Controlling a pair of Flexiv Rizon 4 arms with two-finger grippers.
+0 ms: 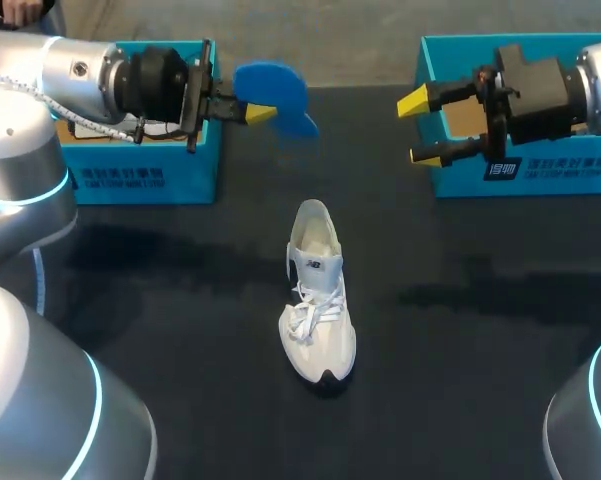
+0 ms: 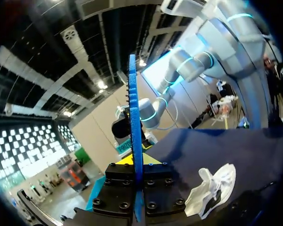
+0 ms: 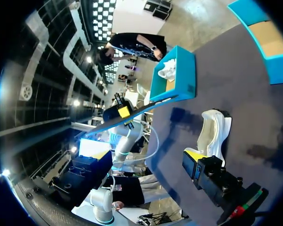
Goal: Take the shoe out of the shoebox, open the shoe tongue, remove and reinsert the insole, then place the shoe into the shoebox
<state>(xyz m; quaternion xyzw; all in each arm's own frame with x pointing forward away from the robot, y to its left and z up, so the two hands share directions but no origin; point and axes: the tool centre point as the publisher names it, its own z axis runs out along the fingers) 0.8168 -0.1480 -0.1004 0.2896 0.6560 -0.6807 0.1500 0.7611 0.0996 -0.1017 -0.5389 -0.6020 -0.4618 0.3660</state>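
Closest in the head view are the arm bases [image 1: 40, 410]. Past them the shoe [image 1: 317, 300] stands on its sole mid-table [image 1: 180, 300], toe toward the robot, apart from both boxes. The left gripper [image 1: 252, 113] pinches the blue insole [image 1: 275, 92] above the table, beside the left box [image 1: 140, 175]. The right gripper [image 1: 420, 128] hangs before the right box [image 1: 525, 175], fingers spread and empty.

Left wrist view: the insole [image 2: 134, 117] stands edge-on, clamped between the fingers; the shoe [image 2: 212, 188] lies off to one side, below.

Right wrist view: both fingertips show, with the shoe [image 3: 214, 132] just ahead of one and the held insole [image 3: 146, 109] farther on.
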